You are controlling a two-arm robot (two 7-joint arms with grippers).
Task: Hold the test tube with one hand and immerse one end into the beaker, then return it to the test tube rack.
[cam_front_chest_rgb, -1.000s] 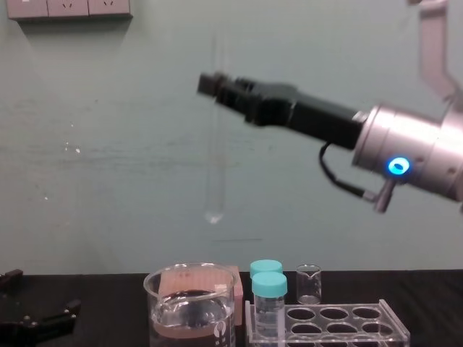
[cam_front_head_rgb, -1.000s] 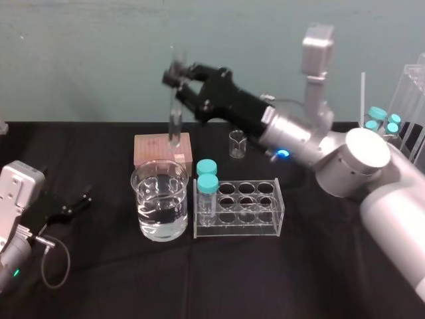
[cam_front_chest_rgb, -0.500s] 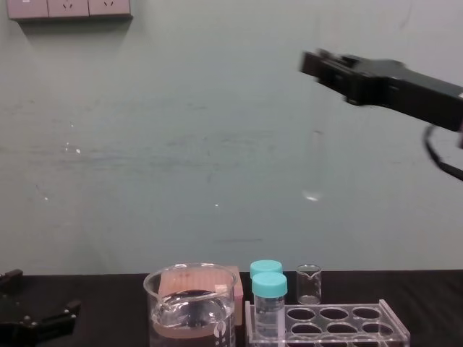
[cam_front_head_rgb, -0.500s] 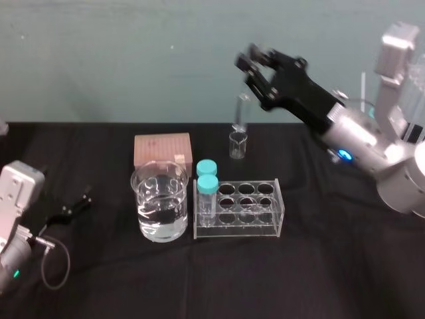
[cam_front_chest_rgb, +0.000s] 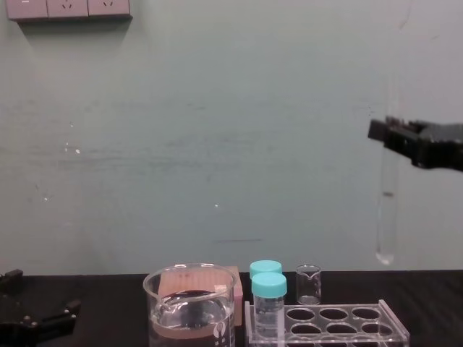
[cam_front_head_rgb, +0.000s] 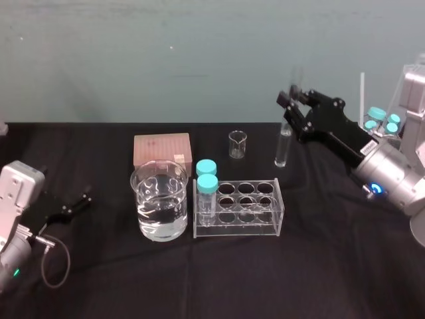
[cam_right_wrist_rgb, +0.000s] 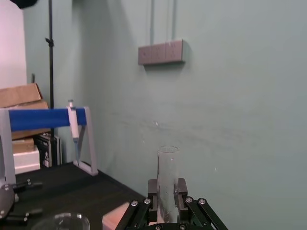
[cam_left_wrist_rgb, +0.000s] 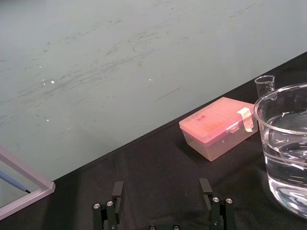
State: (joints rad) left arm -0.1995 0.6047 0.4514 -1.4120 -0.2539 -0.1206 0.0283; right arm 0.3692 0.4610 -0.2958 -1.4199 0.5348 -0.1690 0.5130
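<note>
The test tube (cam_front_head_rgb: 283, 143) is a long clear glass tube hanging upright above the table, behind and to the right of the test tube rack (cam_front_head_rgb: 239, 222). My right gripper (cam_front_head_rgb: 292, 105) is shut on the tube's upper part. In the right wrist view the tube (cam_right_wrist_rgb: 168, 175) stands between the two black fingers. From the chest, its rounded bottom (cam_front_chest_rgb: 385, 254) hangs well above the rack (cam_front_chest_rgb: 362, 327). The beaker (cam_front_head_rgb: 159, 199), part full of clear liquid, stands left of the rack. My left gripper (cam_front_head_rgb: 66, 207) rests open on the table at the far left.
Two teal-capped vials (cam_front_head_rgb: 207, 183) stand in the rack's left holes. A pink box (cam_front_head_rgb: 163, 147) sits behind the beaker, and a tiny glass beaker (cam_front_head_rgb: 237, 143) stands behind the rack. More capped vials (cam_front_head_rgb: 380, 119) stand at the back right.
My right gripper has carried the test tube from above the beaker to the right, past the tiny beaker, and lower. The left arm has not moved.
</note>
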